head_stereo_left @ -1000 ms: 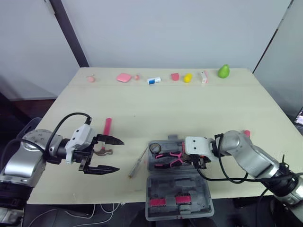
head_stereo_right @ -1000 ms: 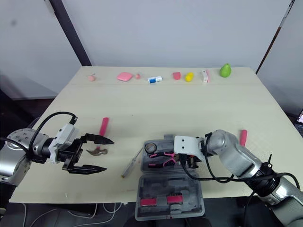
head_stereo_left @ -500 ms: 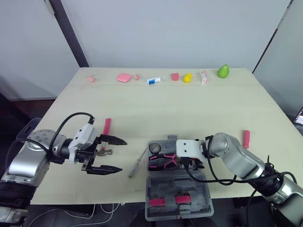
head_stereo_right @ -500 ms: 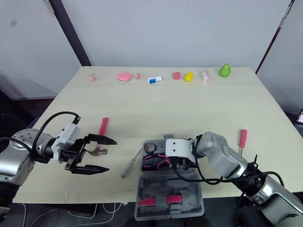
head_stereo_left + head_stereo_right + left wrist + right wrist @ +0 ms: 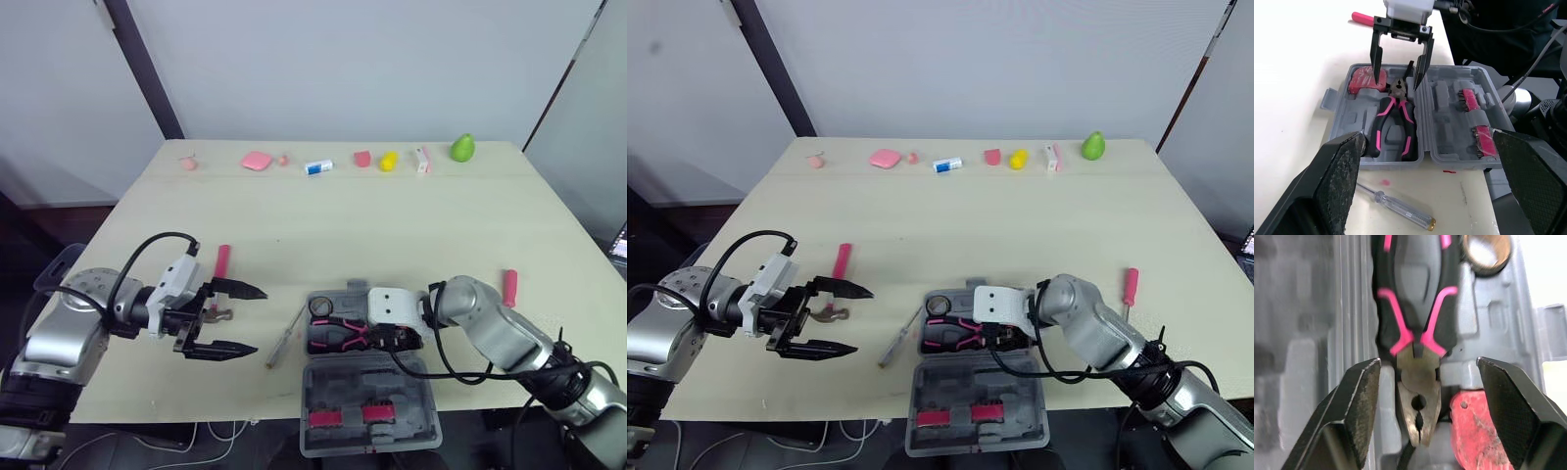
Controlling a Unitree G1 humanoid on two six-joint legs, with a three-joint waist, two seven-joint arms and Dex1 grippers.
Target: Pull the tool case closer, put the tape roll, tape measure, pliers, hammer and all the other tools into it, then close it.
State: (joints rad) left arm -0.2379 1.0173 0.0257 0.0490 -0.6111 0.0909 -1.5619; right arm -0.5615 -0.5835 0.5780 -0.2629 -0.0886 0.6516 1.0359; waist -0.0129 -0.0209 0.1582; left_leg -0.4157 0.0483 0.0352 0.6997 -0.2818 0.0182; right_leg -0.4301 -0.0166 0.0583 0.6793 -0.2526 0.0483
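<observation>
Packing is under way: the pliers (image 5: 338,333) lie in their slot in the tray half of the open tool case (image 5: 392,382), which sits at six o'clock on the bench (image 5: 392,225), right at the near edge. The tape roll (image 5: 319,306) and the red tape measure (image 5: 1474,431) are in the tray beside them.

The right gripper (image 5: 1397,81) hangs over the plier head, its fingers (image 5: 1359,406) spread to either side and gripping nothing, so I'd say the pliers step is as good as done.

Over at eight o'clock the left gripper (image 5: 257,320) hovers with its fingers (image 5: 1339,186) wide open and empty, just beside the hammer (image 5: 222,260) lying flat on the bench. A clear-handled screwdriver (image 5: 284,341) rests just off the case's nine o'clock side, and a pink-handled one (image 5: 508,287) lies at four o'clock.

To my eye the hammer comes next. The left gripper would need to drop over the handle, close on it and carry it across to the tray, while the right one lifts clear to make room.
</observation>
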